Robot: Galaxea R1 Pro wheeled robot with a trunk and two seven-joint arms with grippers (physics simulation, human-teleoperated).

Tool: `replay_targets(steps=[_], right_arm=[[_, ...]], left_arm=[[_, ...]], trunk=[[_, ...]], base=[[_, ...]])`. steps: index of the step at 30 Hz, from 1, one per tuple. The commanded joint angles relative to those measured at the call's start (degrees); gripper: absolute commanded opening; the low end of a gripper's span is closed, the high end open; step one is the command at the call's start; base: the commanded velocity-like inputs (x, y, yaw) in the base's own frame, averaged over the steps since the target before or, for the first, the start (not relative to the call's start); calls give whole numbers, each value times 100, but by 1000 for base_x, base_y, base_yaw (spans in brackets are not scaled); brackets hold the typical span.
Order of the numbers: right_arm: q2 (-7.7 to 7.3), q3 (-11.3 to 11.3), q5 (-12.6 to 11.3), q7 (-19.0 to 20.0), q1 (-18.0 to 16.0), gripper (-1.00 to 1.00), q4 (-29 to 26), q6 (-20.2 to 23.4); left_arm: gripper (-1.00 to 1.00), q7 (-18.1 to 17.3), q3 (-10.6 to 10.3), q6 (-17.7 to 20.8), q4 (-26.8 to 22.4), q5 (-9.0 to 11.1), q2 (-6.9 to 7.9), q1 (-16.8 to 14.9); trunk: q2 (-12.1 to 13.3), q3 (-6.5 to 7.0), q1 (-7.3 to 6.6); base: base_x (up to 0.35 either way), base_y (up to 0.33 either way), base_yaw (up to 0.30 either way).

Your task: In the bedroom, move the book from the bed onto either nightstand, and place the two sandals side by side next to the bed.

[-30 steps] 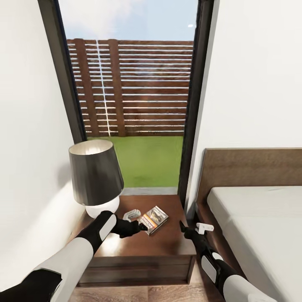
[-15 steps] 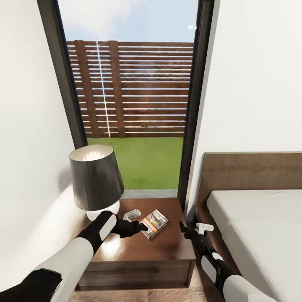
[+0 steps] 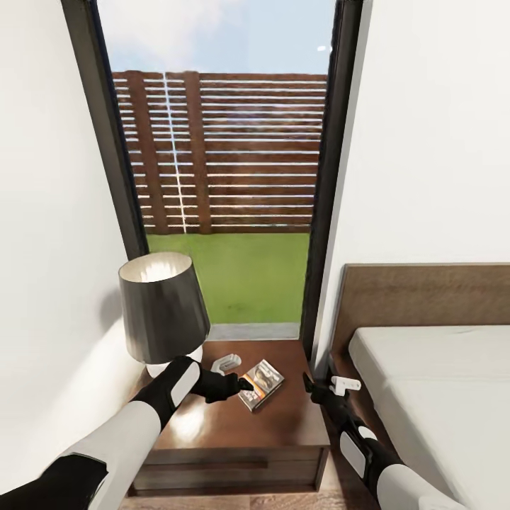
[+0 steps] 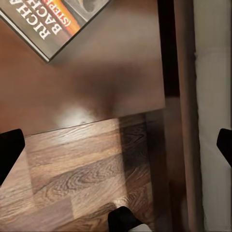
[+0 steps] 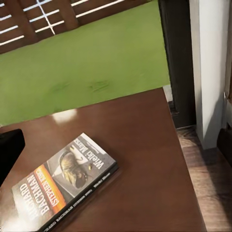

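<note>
Head view: the bedroom is recorded with white walls and a tall dark-framed window (image 3: pixel 227 177) giving onto grass and a slatted fence. The bed (image 3: pixel 439 375) occupies the right side, light-grey mattress against a low brown headboard. The nightstand (image 3: pixel 241 432) stands between the left wall and the bed frame, directly below the window. A lamp (image 3: pixel 161 312) with a dark shade and white base sits on its rear left corner.

The left gripper (image 3: pixel 237 375) hangs low over the nightstand top just beside the book; its dark fingers stand apart with nothing between them. In the left wrist view the fingertips (image 4: pixel 9 150) sit wide apart, with the nightstand edge and plank floor below. The right gripper (image 3: pixel 333 386) is poised over the gap between nightstand and bed; whether its fingers are apart or together cannot be told.

The book (image 3: pixel 261 383) lies flat on the nightstand, cover up, near the middle, angled to the edges. The right wrist view confirms it, orange band and white lettering legible (image 5: pixel 67 186).
</note>
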Motion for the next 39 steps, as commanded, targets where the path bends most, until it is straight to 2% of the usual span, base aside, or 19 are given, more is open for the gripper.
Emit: replay_targets(steps=[1, 2, 7, 12, 19, 33, 39], right_arm=[[3, -32, -54, 60, -4, 100, 6, -4], [3, -32, -54, 60, -4, 100, 6, -4], [3, -32, -44, 58, -6, 100, 6, -4], [3, -32, -54, 57, -4, 100, 6, -7], [3, -32, -54, 50, -3, 100, 10, -12], [31, -40, -53, 43, -4, 100, 36, 63], [29, -36, -266, 38, -5, 100, 31, 300]], left_arm=[[100, -35, -13, 20, -3, -35, -2, -3], [100, -36, -13, 36, -3, -35, -6, -3], [100, -74, -13, 598, -3, -32, -49, -3], [100, -203, -13, 835, -3, -32, -73, -3], [100, -344, -13, 926, -3, -34, -68, -3], [100, -381, -13, 942, -3, -43, -56, -3], [100, -383, -13, 942, -3, -43, -53, -3]], trunk=[[39, 13, -23], [79, 31, -45], [280, 120, -155], [480, 210, -265], [761, 336, -419], [1322, 587, -726], [1563, 695, -858]], base=[[0, 0, 0], [0, 0, 0], [0, 0, 0], [0, 0, 0], [0, 0, 0], [0, 0, 0], [0, 0, 0]])
